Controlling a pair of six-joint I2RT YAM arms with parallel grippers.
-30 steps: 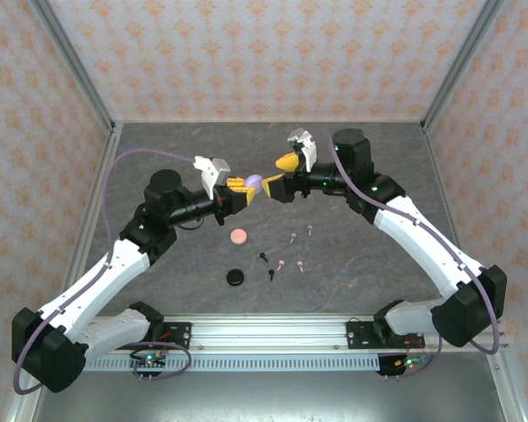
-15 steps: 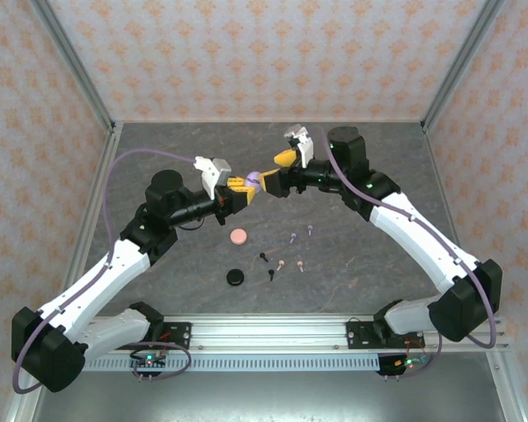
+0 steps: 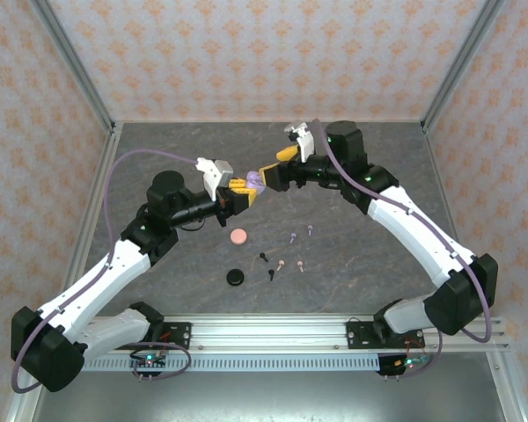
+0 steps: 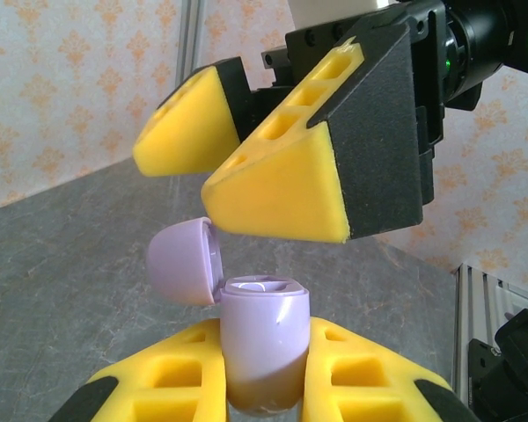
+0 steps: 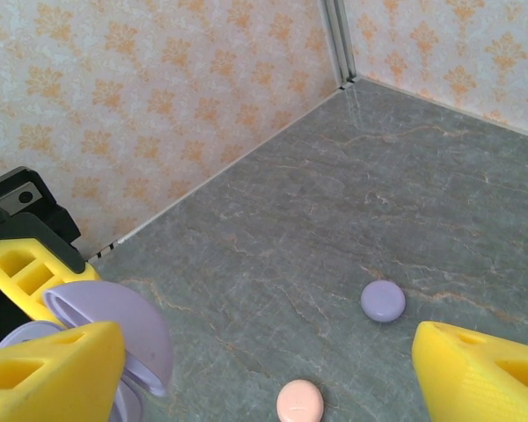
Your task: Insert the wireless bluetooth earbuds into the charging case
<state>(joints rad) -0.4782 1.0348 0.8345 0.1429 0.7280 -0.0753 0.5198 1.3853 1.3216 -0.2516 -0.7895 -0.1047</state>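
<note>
Right arm (image 3: pixel 405 220) has swung in toward the lilac case (image 4: pixel 260 343) over the last second; left gripper (image 3: pixel 240 188) clamps the case's base, jaws narrow; right gripper (image 3: pixel 275 167) stands wide just above the case, holding nothing; lid (image 4: pixel 187 262) hinged open beside the case; earbuds (image 3: pixel 292 237) lie on the table (image 3: pixel 158 149), well apart from the case; none loaded, picking looks next.

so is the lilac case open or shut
Open: its lid is flipped back off the lilac case, clamped in the left hand.
</note>
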